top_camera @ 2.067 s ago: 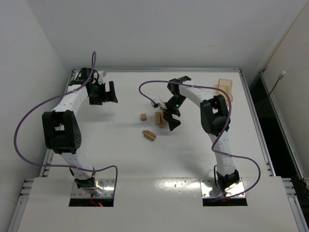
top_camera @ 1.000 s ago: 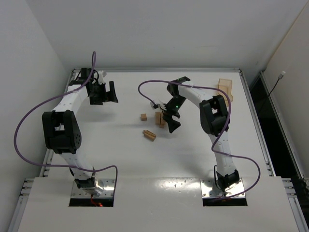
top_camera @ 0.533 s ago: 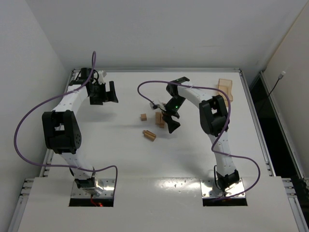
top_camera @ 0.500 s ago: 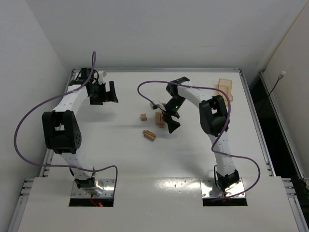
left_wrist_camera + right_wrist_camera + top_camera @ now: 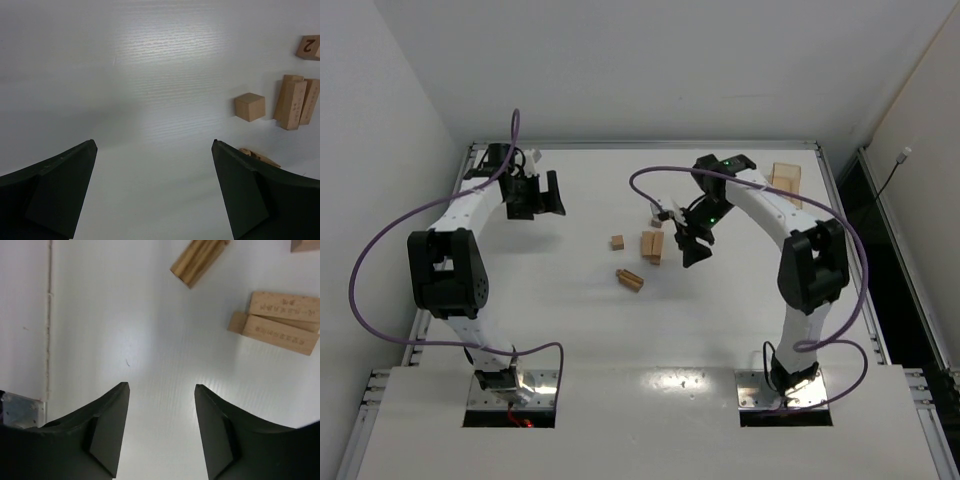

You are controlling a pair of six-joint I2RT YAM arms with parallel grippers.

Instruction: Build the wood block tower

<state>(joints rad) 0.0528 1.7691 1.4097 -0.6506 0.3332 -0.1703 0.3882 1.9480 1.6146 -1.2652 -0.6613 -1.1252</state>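
Loose light-tan wooden blocks lie mid-table. Two bars (image 5: 651,246) rest against each other, with a small cube (image 5: 617,241) to their left, a small numbered block (image 5: 657,222) behind them and a slanted bar (image 5: 630,280) in front. My right gripper (image 5: 692,250) hovers just right of the two bars, open and empty. Its wrist view shows the right gripper (image 5: 161,386) over bare table, the two bars (image 5: 280,322) at upper right and the slanted bar (image 5: 199,260) at the top. My left gripper (image 5: 545,195) is open at the far left. The left gripper (image 5: 154,142) sees the cube (image 5: 250,106) and bars (image 5: 295,100).
A shallow light-wood tray (image 5: 786,180) stands at the back right of the table. A purple cable loops from each arm. The table's raised metal edge (image 5: 640,145) runs along the back. In the right wrist view a seam and a metal bracket (image 5: 20,410) show at left.
My right arm has risen and its jaws have narrowed. The blocks lie as before. The left arm has not moved.
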